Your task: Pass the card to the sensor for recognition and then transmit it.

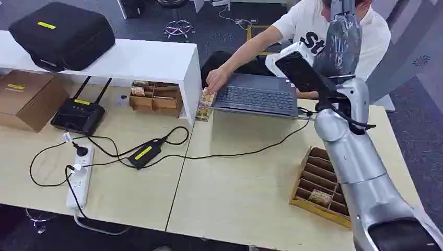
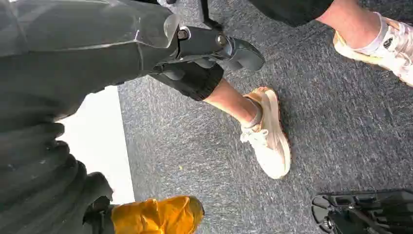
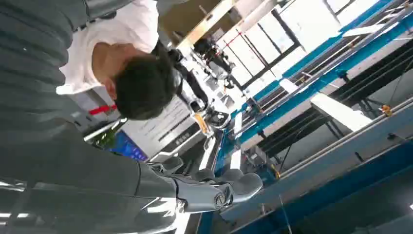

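Looking down at pale table (image 1: 235, 193), crossed by black cables (image 1: 230, 155). Raising right hand (image 1: 339, 44) above laptop (image 1: 258, 94), fingers spread, grasping nothing. Hanging left hand (image 2: 146, 44) over grey carpet (image 2: 341, 122), fingers released. Seeing card (image 1: 319, 197) lying in wooden tray (image 1: 302, 175), more cards (image 1: 205, 104) beside laptop under person's hand (image 1: 217, 81).

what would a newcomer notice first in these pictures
The robot's silver right arm dominates the head view, raised from the lower right over the table, its right hand wrapped in clear plastic, up in front of a person in a white shirt. That person's hand reaches to the left edge of a grey laptop. A wooden compartment tray sits at the table's right.
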`<action>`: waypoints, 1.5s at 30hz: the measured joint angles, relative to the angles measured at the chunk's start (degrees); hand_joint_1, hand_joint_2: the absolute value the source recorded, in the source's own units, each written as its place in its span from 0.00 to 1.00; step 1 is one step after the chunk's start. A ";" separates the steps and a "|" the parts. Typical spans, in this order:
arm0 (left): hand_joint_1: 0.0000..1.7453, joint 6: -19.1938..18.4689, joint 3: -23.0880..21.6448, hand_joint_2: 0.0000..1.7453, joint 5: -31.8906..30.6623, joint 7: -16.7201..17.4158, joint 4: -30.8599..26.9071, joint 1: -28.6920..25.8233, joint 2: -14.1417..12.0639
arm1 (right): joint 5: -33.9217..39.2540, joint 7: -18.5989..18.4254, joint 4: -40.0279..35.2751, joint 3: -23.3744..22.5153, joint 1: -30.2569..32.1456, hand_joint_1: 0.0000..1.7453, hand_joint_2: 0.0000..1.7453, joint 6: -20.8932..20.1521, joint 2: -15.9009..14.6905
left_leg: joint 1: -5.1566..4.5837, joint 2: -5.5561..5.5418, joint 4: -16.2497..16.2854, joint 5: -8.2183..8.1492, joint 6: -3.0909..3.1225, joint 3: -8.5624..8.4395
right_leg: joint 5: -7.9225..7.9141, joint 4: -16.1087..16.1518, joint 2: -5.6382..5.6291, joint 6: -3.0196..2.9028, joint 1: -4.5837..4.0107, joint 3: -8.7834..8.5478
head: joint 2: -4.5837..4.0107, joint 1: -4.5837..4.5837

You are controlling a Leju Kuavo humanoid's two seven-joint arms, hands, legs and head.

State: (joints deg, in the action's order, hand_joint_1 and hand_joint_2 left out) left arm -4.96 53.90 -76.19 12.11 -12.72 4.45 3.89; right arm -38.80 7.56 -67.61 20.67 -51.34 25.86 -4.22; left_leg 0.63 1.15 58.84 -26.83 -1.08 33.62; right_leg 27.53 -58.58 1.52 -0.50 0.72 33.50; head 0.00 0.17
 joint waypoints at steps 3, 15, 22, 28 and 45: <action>0.00 -0.35 -0.41 1.00 -0.44 0.00 0.00 0.05 -0.02 | -3.10 -2.00 2.24 0.64 -1.42 0.00 1.00 0.70 -0.07 | 0.00 0.00 0.00 0.00 0.00 0.01 | -0.01 -0.01 0.00 0.01 0.00 0.01 | 0.00 0.00; 0.00 -0.94 -1.79 1.00 -1.44 0.87 0.00 1.04 0.00 | -18.06 -7.59 19.93 4.98 -9.97 0.00 1.00 4.57 0.37 | 0.00 -0.02 0.02 0.04 -0.03 0.02 | -0.08 -0.02 0.00 0.04 0.00 0.01 | 0.00 0.00; 0.00 -0.96 -2.27 1.00 -1.51 0.90 0.00 1.10 0.00 | -25.50 -10.79 24.13 8.37 -11.07 0.00 1.00 5.33 0.41 | 0.01 -0.02 0.02 0.04 -0.03 0.02 | -0.07 -0.01 0.00 0.04 0.00 0.02 | 0.00 0.00; 0.00 -0.92 -2.29 1.00 -1.51 0.90 0.00 1.11 0.00 | -26.70 -11.71 26.10 9.60 -11.07 0.01 1.00 5.68 0.39 | 0.00 -0.02 0.02 0.04 -0.03 0.02 | -0.08 -0.01 0.00 0.05 0.00 0.02 | 0.00 0.00; 0.00 -0.81 -2.36 1.00 -1.49 0.90 0.00 1.12 0.00 | -26.51 -10.03 27.72 10.28 -10.34 1.00 1.00 5.83 0.39 | 0.00 -0.01 0.02 0.04 -0.03 0.03 | -0.08 -0.01 -0.02 0.05 0.00 0.07 | 0.00 0.00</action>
State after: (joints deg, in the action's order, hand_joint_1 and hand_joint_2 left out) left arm -5.77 51.54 -77.68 13.00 -12.72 5.57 3.89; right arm -65.31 -2.47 -39.89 30.95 -61.68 31.69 -3.83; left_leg 0.63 1.14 58.86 -26.79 -1.12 33.65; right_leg 27.45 -58.59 1.50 -0.46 0.72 33.58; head 0.00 0.17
